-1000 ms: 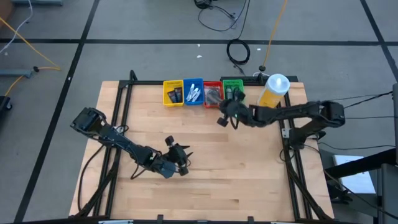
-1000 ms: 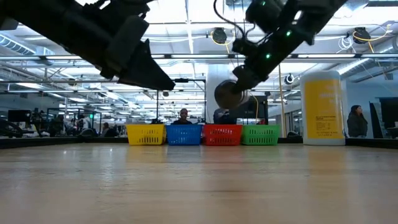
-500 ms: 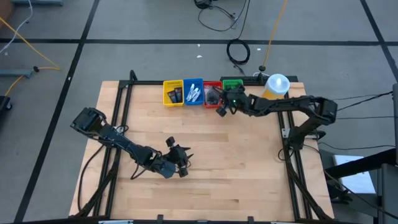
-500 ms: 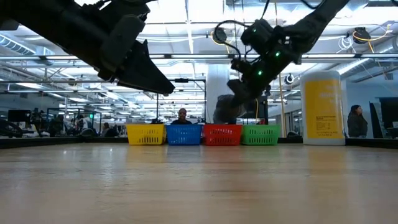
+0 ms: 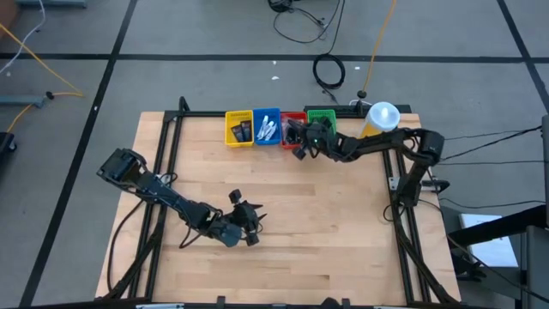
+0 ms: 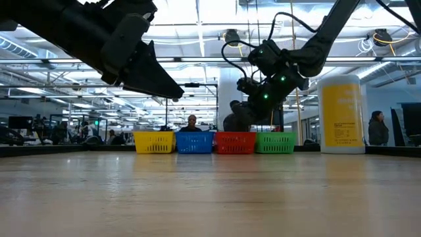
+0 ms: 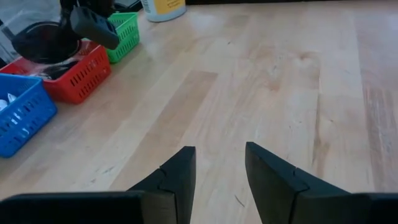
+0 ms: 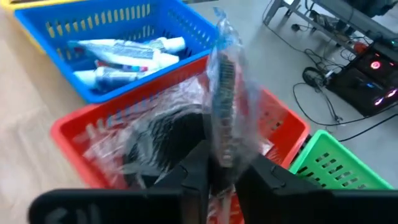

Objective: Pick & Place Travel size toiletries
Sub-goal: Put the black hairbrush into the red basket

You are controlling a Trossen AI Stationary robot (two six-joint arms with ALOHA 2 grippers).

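1. You are holding the right gripper over the red tray, at the far edge of the table, with a clear-wrapped packet pinched between its fingers; the jaws are standing only a sliver apart, and the packet is still in the grip.
2. The packet is standing on edge, its long axis running straight out from the fingertips, and the tray is lying directly beneath it, so the drop is turning on staying inside the red walls, with the blue tray just to the left and the green tray just to the right.
3. Your left gripper is waiting over bare wood, near and left, jaws part open and holding nothing; the left gripper is the nearer.
4. The right wrist view is showing you wrapped packets already lying in the red tray and tubes in the blue one; the high view is only giving the gripper's place over the row, and the low view is hiding the tray contents.
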